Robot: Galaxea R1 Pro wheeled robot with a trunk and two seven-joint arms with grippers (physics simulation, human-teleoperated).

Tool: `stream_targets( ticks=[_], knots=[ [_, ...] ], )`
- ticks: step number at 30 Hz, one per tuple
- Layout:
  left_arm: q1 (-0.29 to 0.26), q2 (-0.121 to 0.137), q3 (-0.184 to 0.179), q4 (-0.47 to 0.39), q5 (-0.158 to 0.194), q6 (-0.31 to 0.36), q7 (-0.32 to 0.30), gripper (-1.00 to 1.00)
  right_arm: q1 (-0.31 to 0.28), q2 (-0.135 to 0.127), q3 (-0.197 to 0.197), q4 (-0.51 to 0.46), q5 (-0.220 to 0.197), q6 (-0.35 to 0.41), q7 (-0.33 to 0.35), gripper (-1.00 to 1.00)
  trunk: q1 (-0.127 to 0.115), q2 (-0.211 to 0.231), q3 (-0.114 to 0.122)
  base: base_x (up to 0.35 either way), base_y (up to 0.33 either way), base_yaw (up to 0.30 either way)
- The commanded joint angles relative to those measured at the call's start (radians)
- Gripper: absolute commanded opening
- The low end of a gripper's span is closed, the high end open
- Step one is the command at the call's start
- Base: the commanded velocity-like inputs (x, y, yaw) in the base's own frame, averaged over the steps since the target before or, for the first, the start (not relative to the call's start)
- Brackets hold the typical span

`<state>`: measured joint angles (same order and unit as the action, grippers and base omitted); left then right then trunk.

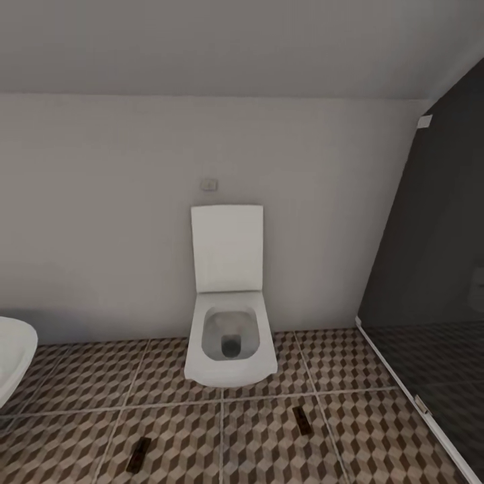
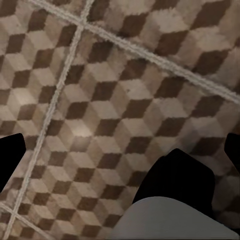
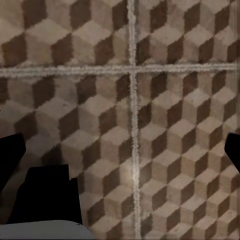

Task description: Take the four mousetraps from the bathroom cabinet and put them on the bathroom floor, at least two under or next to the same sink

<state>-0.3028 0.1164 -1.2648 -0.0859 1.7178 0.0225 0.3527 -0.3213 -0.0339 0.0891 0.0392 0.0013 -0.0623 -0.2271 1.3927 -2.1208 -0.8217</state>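
Brown, beige and tan cube-patterned tiles with pale grout lines made up the bathroom floor (image 1: 175, 430), which spread across the near part of the head view. Two of the mousetraps were seen lying flat on it: one small dark slab (image 1: 139, 454) at the near left, and another (image 1: 302, 420) to the right of it, in front of the toilet's right side. They lay well apart, each on its own tile. A square white toilet (image 1: 230, 339) with its flat lid raised was set against the plain pale far wall, with a small flush plate (image 1: 209, 183) above it. At the far left edge, a rounded white glossy rim (image 1: 15, 353) was partly visible; whether it was a basin or a tub could not be told. A dark glass panel (image 1: 430, 269) rose at the right.

The left tool (image 2: 120, 150) was seen released over bare tile, its black fingertips (image 2: 11, 155) at opposite edges with nothing between them. The right tool (image 3: 120, 150) was likewise spread wide over a grout crossing, its fingertips (image 3: 11, 152) gripping nothing.
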Motion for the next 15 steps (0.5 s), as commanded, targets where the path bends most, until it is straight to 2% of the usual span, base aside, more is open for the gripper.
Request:
stream_targets(
  ticks=[1,15],
  knots=[
    [0.0,0.001,-0.007,-0.004,0.003,0.003,0.008,1.0,-0.001,0.0,0.008,0.005,0.0,-0.005,-0.003,1.0,-0.004,0.007,0.002,0.0,0.0,0.0],
    [0.012,-0.001,-0.007,-0.005,0.003,0.002,0.007,1.0,0.003,0.002,0.008,0.015,0.0,-0.004,-0.001,1.0,-0.058,0.105,0.046,0.0,0.0,0.0]
  ],
)
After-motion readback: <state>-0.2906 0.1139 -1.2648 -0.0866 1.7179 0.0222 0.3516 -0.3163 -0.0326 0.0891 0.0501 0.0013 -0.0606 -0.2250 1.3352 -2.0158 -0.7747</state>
